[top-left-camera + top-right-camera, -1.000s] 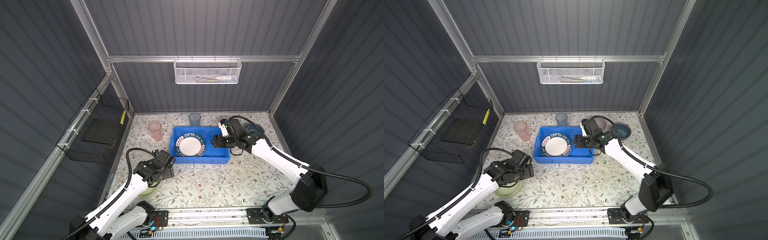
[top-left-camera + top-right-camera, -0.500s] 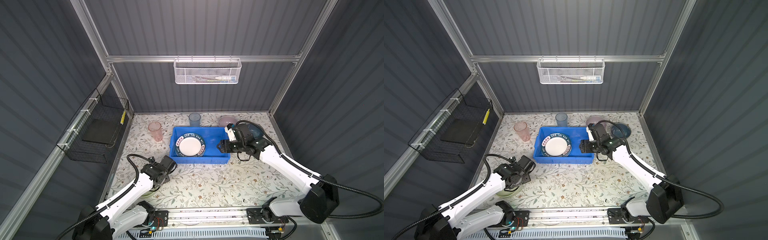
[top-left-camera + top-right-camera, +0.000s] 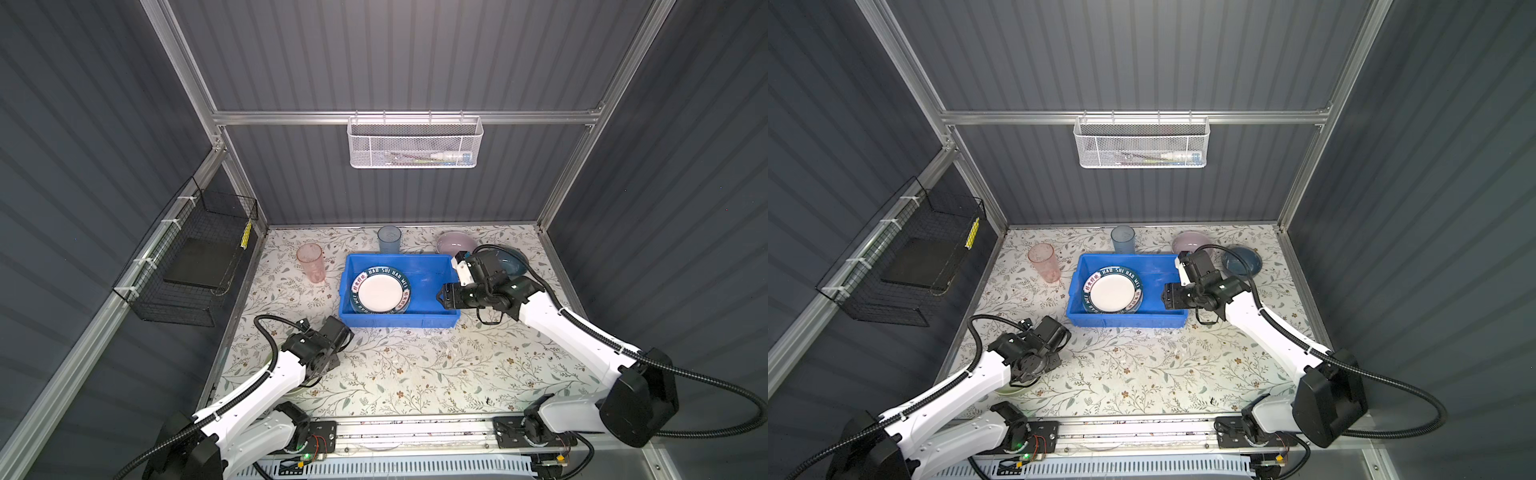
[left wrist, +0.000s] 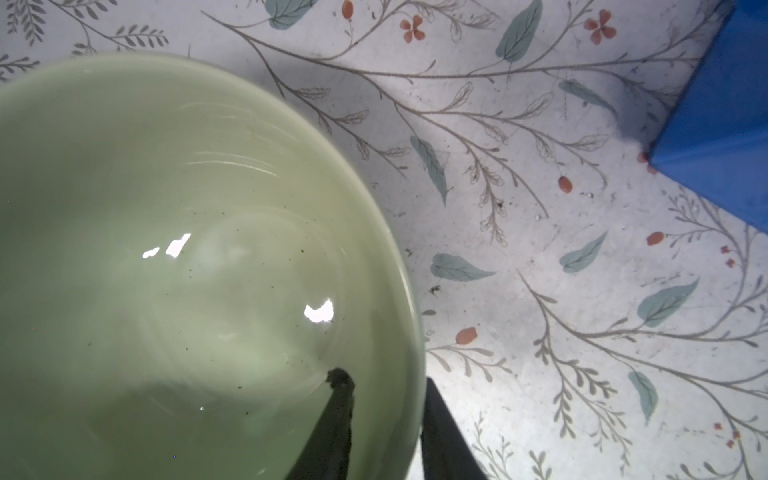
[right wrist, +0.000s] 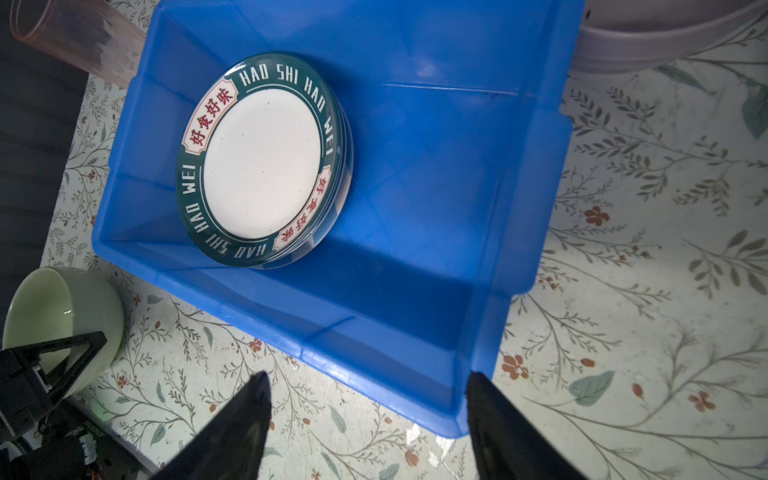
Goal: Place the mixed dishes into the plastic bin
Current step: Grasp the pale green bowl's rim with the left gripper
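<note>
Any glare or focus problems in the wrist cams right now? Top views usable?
Left wrist: white glare spots inside the green bowl, left claw dark and soft-edged. Right wrist: plate lettering sharp in the blue bin, right claw a blurred silhouette. Both top views: sharp, table evenly lit.

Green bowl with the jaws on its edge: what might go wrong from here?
1. The left jaws straddle one spot on the rim of the glossy green bowl, one inside, one outside; lifted, it might tip or slip out.
2. The lettered plate fills the left part of the blue bin; a bowl set down on it could clatter or chip.
3. The right jaws hang open at the bin's free right end, so the arms may bump there.
</note>
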Action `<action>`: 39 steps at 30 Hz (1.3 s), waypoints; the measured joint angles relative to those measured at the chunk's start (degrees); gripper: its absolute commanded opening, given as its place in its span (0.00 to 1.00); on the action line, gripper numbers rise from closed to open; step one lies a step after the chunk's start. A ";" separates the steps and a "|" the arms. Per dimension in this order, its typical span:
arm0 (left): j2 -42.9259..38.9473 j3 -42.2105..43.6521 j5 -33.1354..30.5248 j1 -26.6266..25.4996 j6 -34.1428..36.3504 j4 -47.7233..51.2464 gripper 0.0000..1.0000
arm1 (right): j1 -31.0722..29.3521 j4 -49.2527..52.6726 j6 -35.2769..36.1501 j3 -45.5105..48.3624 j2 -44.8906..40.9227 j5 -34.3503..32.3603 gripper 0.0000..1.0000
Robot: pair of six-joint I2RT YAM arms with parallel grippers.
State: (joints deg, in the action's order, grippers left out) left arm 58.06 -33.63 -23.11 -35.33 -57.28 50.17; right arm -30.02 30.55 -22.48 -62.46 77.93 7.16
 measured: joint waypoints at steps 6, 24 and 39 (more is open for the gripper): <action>1.70 -0.07 0.00 0.00 1.33 -1.16 0.14 | 0.02 0.20 -0.42 0.04 -0.09 -0.02 0.75; 4.83 -4.11 2.95 0.00 4.09 -0.72 0.00 | 0.04 1.53 -0.59 1.07 -2.56 -1.07 0.76; 6.32 -18.93 3.65 0.00 9.11 7.08 0.00 | 0.17 2.56 -0.90 2.93 -5.20 -1.38 0.77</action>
State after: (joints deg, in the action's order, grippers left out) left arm 64.38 -52.56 -19.46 -35.33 -48.16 57.25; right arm -29.85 33.10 -23.38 -59.53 72.73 5.78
